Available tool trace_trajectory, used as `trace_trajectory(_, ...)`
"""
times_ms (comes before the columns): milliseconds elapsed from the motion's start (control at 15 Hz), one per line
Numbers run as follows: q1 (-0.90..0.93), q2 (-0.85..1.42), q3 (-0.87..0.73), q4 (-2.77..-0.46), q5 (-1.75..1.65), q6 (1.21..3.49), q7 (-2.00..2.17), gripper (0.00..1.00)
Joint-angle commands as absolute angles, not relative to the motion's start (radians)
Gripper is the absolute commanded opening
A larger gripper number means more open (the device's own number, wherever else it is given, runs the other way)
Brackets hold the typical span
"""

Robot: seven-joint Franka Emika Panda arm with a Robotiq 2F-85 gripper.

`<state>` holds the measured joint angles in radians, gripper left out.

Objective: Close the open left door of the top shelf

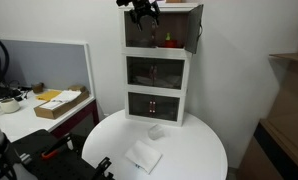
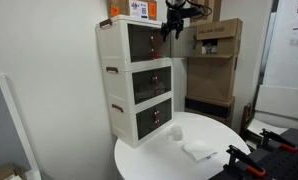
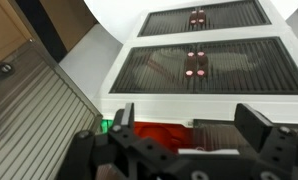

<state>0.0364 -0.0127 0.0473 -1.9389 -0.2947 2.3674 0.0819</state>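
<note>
**Q:** Hand state, closest in?

**A:** In the wrist view my gripper (image 3: 187,120) is hanging with its fingers (image 3: 124,118) spread wide, gripping nothing. It is hovering at the front lip of the top shelf (image 3: 169,108). A red item (image 3: 157,131) is showing inside, just under me.

**Q:** And the door?

**A:** The right door (image 3: 34,110) is standing swung well out, its ribbed panel running off beside one finger. I judge we are apart, though contact is hard to tell here. In an exterior view the door (image 1: 195,27) is sticking out past the cabinet's side.

**Q:** What are you worrying about?

**A:** Three things.
- If I push near the hinge, the finger is likely sliding along the ribs instead of swinging the panel.
- If I push too hard, I am risking shoving the light-looking cabinet (image 2: 134,85) across the round table (image 1: 204,150), or tipping it.
- If I come in low, a finger could be dipping into the compartment and getting pinched, or knocking the red item.

Farther down, the lower drawer fronts (image 3: 204,65) are sitting shut, out of my path.
</note>
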Motion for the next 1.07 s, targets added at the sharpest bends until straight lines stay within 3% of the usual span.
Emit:
trace_trajectory(0, 0.006, -0.106, 0.013, -2.045, -0.281, 2.319, -0.014, 1.0)
trace_trajectory(867, -0.071, -0.505, -0.053, -2.473, -0.177, 2.072, 0.005, 1.0)
trace_trajectory(1000, -0.074, -0.452, -0.058, -2.436, -0.195, 2.084, -0.018, 1.0)
